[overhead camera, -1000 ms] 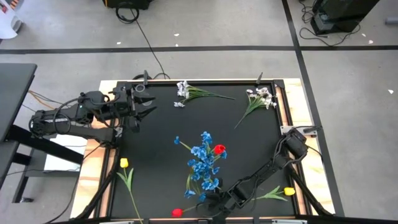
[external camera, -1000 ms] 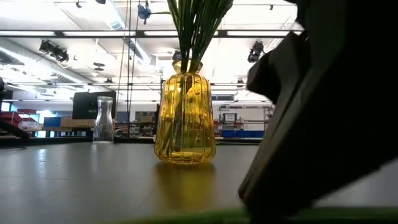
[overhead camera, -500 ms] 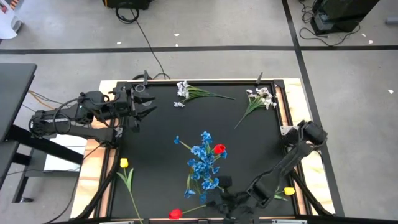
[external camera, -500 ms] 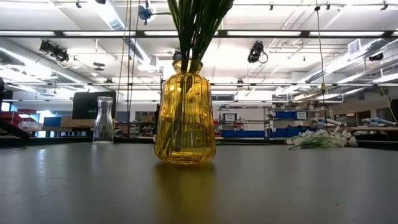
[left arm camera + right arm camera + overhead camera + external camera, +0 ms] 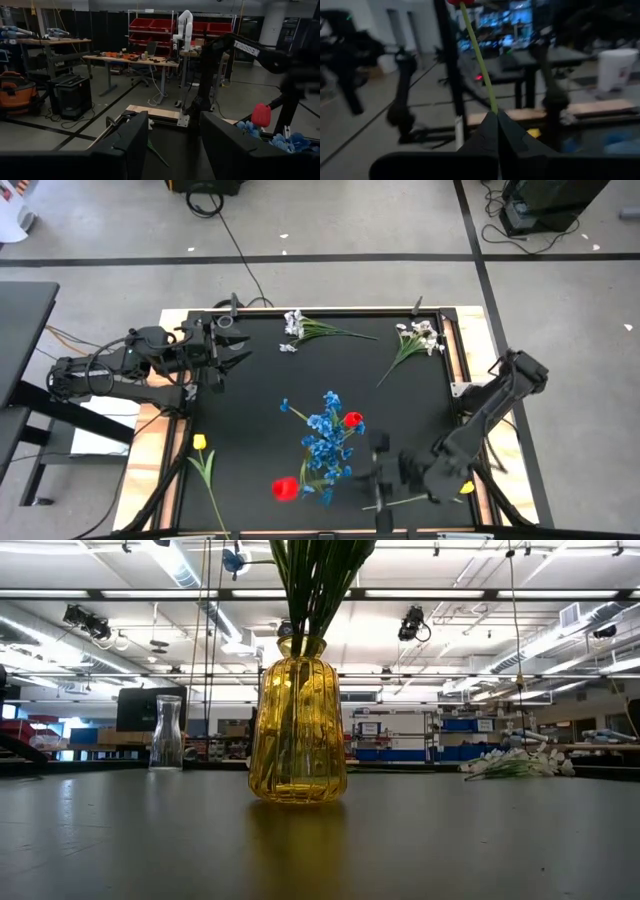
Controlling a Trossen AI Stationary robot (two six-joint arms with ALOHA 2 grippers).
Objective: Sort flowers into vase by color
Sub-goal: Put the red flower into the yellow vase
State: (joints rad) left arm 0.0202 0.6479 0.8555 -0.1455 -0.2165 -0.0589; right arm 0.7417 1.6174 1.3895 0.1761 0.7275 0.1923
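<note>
Black table mat in a pale wooden frame, both dark arms over it. Right arm has swung up off the near edge: a second ago its gripper sat low on the mat by a lying red tulip; now the right gripper is raised, and the single red artificial tulip with thin green stem hangs off the surface, head just left of the blue spray. In the right wrist view the fingers are pinched fully together on the green stem, which runs away from them to the red head at the frame edge. So pickup looks done; likely next is carrying it to the vase that takes red.

Left arm waits at the far-left corner, left gripper parted about halfway, nothing between its fingers.

Containers: yellow ribbed glass vase mid-table holds green stems rising out the top; from above, the blue small-blossom spray and another red tulip head sit at that spot. Small clear glass vase farther back, contents not visible.

Loose on mat: two white small-blossom sprays at the far edge, one yellow tulip near-left, another yellow tulip near-right, beside the right arm.
</note>
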